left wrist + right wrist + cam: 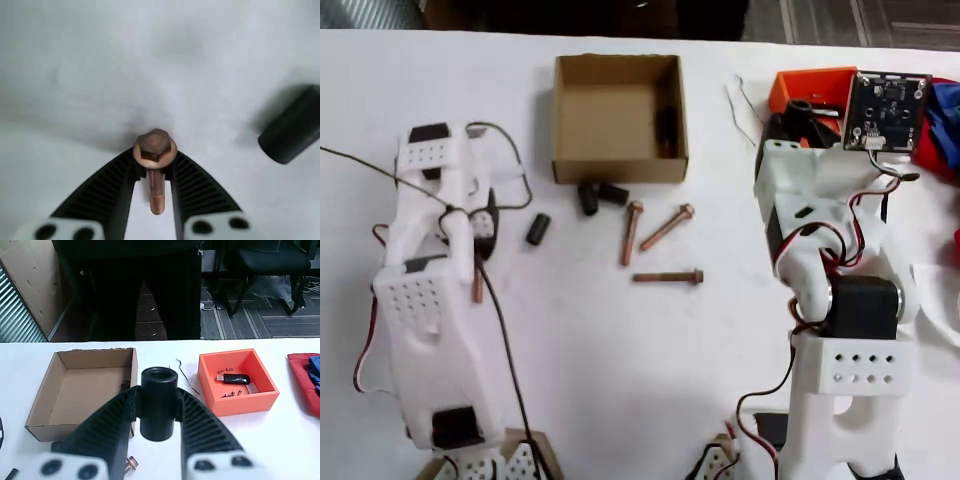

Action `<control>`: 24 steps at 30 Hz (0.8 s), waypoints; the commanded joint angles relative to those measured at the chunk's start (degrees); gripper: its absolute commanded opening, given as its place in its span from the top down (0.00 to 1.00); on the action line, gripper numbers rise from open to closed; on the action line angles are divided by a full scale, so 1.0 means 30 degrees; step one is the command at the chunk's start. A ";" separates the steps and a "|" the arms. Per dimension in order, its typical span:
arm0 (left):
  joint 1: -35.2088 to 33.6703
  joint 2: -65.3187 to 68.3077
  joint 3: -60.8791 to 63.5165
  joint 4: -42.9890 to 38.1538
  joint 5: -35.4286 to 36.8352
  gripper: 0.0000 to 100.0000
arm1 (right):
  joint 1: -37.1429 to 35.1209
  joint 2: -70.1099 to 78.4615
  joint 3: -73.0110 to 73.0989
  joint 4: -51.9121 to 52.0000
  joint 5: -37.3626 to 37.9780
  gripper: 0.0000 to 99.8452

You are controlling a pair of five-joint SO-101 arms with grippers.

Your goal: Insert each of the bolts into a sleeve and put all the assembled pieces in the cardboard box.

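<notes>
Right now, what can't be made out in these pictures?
High view: dark piece in the cardboard box, shadowed; sleeve or assembly unclear.
High view: held bolt, mostly under the left arm.
Right wrist view: bore of the held sleeve, too dark inside.
Right wrist view: bits in the orange tray, too small.

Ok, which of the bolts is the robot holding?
The bolt clamped in the left end effector, its head poking out in front. The other three bolts lie loose on the table in front of the cardboard box.
</notes>
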 commanded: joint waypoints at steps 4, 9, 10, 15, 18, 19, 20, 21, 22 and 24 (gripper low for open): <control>0.0059 -0.0703 -0.1216 0.0117 -0.0147 0.97 | -0.0044 -0.0659 -0.0264 -0.0425 -0.0059 0.98; 0.0059 -0.4601 -0.4469 0.1788 -0.0147 0.97 | -0.0132 -0.0659 -0.0234 -0.0425 -0.0059 0.98; 0.0059 -0.5626 -0.4938 0.2051 -0.0147 0.97 | -0.0132 -0.0659 -0.0205 -0.0425 -0.0059 0.98; 0.0264 -1.1399 -0.3648 0.2110 0.0000 0.97 | -0.0161 -0.0484 0.0059 -0.0454 -0.0205 0.98; 0.1055 -1.5238 -0.0835 0.1817 0.0645 0.97 | -0.0513 -0.0659 0.1084 -0.1363 -0.0205 0.98; 0.1407 -1.6674 0.0220 0.1407 0.1114 0.97 | -0.0747 -0.0659 0.1407 -0.1656 -0.0205 0.98; 0.1700 -1.8198 0.1363 0.0791 0.1465 0.97 | -0.0952 -0.0659 0.1817 -0.1949 -0.0205 0.98; 0.1963 -1.9751 0.2505 -0.0059 0.1729 0.97 | -0.1275 -0.0659 0.2227 -0.2300 -0.0205 0.98; 0.2256 -2.1245 0.3766 -0.1084 0.1963 0.97 | -0.1568 -0.0659 0.2667 -0.2711 -0.0147 0.98; 0.2667 -2.4029 0.6432 -0.3634 0.2022 0.97 | -0.1861 -0.0659 0.3370 -0.3443 -0.0117 0.98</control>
